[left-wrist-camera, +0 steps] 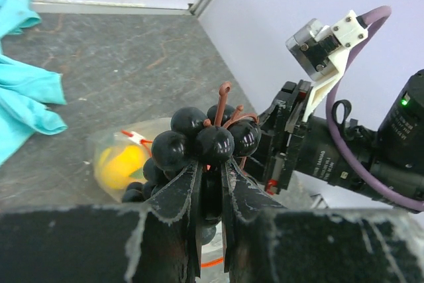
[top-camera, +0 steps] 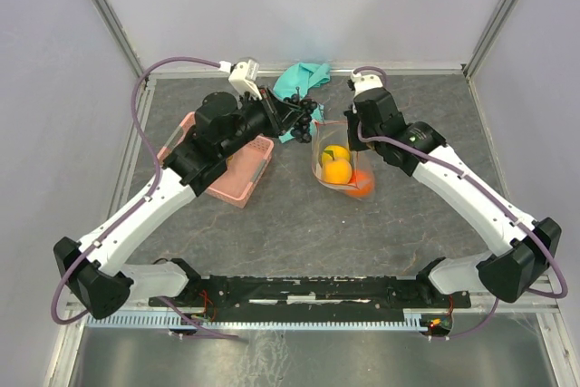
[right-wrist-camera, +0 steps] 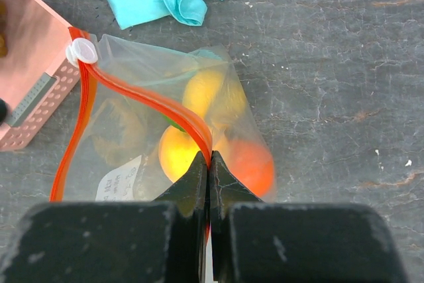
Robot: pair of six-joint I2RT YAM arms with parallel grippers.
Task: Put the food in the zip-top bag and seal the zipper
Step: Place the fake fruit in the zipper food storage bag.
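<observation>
**Loading partly complete.** The round fruits point(right-wrist-camera: 199, 91) already lie inside the zip-top bag point(right-wrist-camera: 119, 130) on the table point(right-wrist-camera: 331, 97). The bag's mouth is held agape by the right tool point(right-wrist-camera: 209, 162), which is pinched tight on one lip of the zipper point(right-wrist-camera: 142, 101). The left tool point(left-wrist-camera: 211, 177), clamped on the bunch of berries point(left-wrist-camera: 199, 138), holds it to the left of that mouth; the bunch is yet to go in and the zipper is not yet sealed.

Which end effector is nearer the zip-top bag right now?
Right. The right end effector is shut on the zipper of the zip-top bag, so it touches it. The left end effector holds the berry bunch to the left of the bag's mouth.
</observation>
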